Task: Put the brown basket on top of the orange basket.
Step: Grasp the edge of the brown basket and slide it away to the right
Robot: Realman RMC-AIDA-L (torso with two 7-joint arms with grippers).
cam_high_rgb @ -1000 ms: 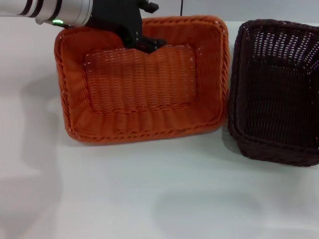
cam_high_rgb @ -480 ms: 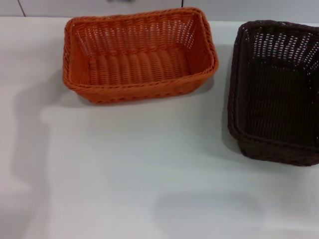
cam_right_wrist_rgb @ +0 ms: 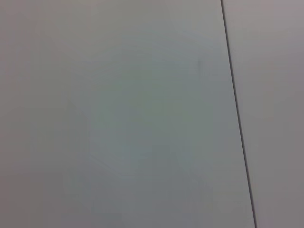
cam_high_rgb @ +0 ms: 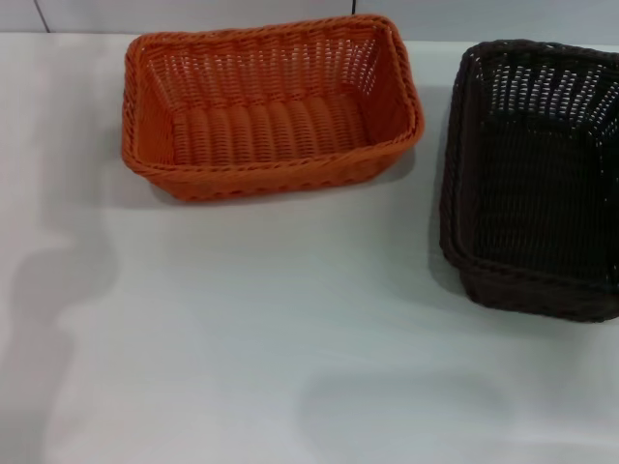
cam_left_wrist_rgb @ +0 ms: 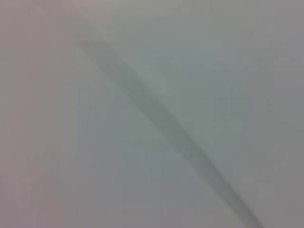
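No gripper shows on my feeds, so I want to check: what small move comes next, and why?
Probably bring the right arm in over the brown basket and line up on its rim. It sits upright on the table, apart from the orange basket, on the robot's right, with neither gripper in view.

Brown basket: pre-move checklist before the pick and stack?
1. Brown basket upright, opening up, on the table: ok.
2. Brown basket empty: ok.
3. Orange basket upright and empty, ready to receive: ok.
4. Baskets apart, bare table between them: ok.
5. Brown basket fully in head view: not ok, cut off at the right edge.
6. Gripper positions and jaws: cannot tell, neither arm is in view.
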